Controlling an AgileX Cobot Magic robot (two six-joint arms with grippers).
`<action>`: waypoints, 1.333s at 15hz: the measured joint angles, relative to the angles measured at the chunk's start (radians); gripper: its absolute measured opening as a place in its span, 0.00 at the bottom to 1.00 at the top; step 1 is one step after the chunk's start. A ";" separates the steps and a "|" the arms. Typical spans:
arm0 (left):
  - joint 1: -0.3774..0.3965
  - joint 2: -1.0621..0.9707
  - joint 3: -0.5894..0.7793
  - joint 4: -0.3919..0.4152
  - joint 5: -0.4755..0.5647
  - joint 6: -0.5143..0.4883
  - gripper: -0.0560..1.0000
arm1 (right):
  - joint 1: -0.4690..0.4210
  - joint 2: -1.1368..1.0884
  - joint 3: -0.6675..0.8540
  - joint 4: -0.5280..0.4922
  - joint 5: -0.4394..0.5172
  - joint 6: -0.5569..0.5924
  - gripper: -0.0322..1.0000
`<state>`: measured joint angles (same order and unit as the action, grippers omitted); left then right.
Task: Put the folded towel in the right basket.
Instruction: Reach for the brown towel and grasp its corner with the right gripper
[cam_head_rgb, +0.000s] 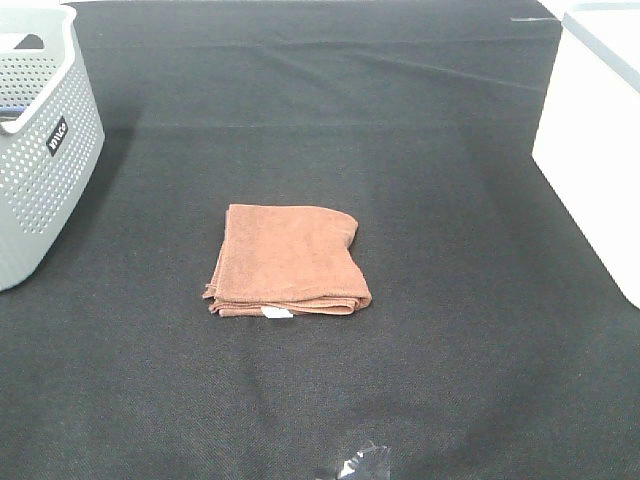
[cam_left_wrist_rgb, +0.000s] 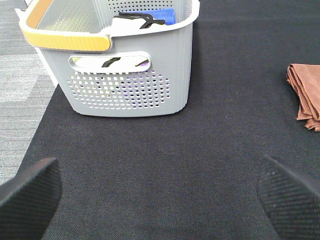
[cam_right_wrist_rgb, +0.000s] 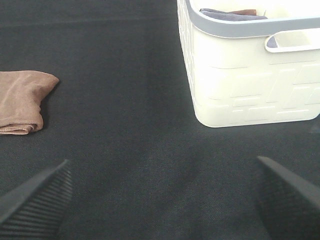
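A folded brown towel lies flat in the middle of the black table cloth, with a small white tag at its near edge. It also shows in the left wrist view and in the right wrist view. The right basket is white with a grey rim and stands at the right edge; the right wrist view shows it holding folded dark cloth. My left gripper is open and empty, facing the grey basket. My right gripper is open and empty, between towel and white basket. Neither arm shows in the exterior view.
A grey perforated basket stands at the left edge; in the left wrist view it has a yellow handle and holds blue and black items. A small crumpled clear scrap lies at the table's near edge.
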<state>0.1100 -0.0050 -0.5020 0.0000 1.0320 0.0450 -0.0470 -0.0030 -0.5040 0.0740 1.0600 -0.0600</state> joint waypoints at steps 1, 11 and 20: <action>0.000 0.000 0.000 0.000 0.000 0.000 0.99 | 0.000 0.000 0.000 0.000 0.000 0.000 0.93; 0.000 0.000 0.000 0.000 0.000 0.000 0.99 | 0.000 0.028 -0.003 0.000 0.000 0.000 0.93; 0.000 0.000 0.000 0.000 0.000 0.000 0.99 | 0.000 1.029 -0.576 0.251 0.041 0.026 0.93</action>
<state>0.1100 -0.0050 -0.5020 0.0000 1.0320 0.0450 -0.0470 1.0260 -1.0800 0.3250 1.1010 -0.0340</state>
